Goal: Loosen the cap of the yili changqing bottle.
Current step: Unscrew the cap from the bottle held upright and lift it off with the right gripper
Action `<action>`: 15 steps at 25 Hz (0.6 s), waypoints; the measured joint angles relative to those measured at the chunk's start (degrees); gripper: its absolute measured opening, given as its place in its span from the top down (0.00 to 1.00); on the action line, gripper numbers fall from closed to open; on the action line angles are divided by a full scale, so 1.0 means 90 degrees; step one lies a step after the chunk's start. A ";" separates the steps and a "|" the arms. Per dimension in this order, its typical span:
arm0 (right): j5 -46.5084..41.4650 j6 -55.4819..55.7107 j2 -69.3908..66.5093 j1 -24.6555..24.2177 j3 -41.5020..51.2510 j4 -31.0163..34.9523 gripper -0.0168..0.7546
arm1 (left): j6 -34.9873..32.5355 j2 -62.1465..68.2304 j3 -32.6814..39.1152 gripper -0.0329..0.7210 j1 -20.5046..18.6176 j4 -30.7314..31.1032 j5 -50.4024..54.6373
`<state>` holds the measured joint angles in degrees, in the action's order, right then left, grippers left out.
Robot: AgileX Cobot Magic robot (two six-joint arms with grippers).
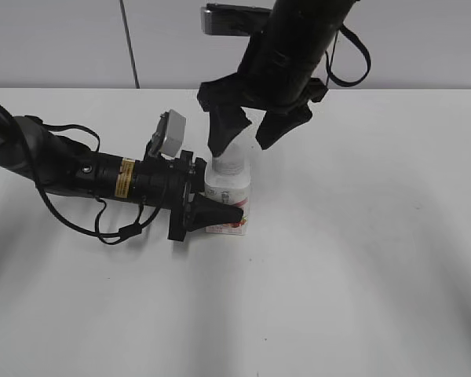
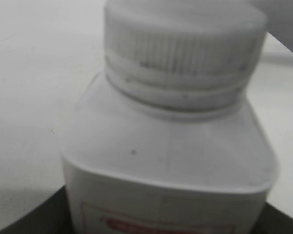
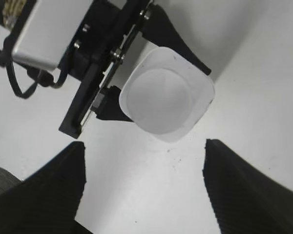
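Observation:
The yili changqing bottle [image 1: 229, 196] stands upright on the white table, white with a pink-red label low down. My left gripper [image 1: 212, 206] is shut on its lower body from the left. The left wrist view shows the bottle's shoulders [image 2: 171, 161] and the ribbed white cap [image 2: 185, 44] close up. My right gripper [image 1: 250, 135] hangs just above the cap [image 1: 232, 161], fingers spread wide, open and empty. In the right wrist view the cap [image 3: 161, 95] is seen from above, ahead of the open jaws [image 3: 144, 165], with the left gripper [image 3: 112, 58] beside the bottle [image 3: 202, 100].
The white table [image 1: 361, 259] stretches all round the bottle. The left arm's cables [image 1: 102, 232] lie on the table at the left. A grey wall runs along the table's far edge.

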<state>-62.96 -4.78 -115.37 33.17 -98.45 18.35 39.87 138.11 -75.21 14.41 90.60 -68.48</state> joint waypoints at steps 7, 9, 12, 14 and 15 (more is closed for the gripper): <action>0.0375 0.1761 0.0000 0.0000 0.0000 0.0006 0.22 | 0.0000 0.0000 0.0000 0.42 0.0000 0.0000 -0.0006; 0.0378 0.2015 0.0000 0.0000 0.0000 0.0006 0.22 | 0.0000 0.0000 0.0000 0.42 0.0000 -0.0007 -0.0006; 0.0383 0.2337 -0.0051 0.0000 0.0000 -0.0013 0.22 | 0.0000 0.0007 0.0000 0.42 0.0000 -0.0021 -0.0006; 0.0385 0.2509 -0.0178 0.0000 0.0000 -0.0013 0.22 | 0.0000 0.0011 0.0000 0.42 0.0000 -0.0041 -0.0012; 0.0390 0.2569 -0.0259 0.0000 0.0000 -0.0013 0.22 | 0.0000 0.0011 0.0000 0.42 0.0000 -0.0040 -0.0012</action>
<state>-59.45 18.34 -117.70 33.17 -98.45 18.23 39.87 138.20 -75.21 14.41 90.24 -68.59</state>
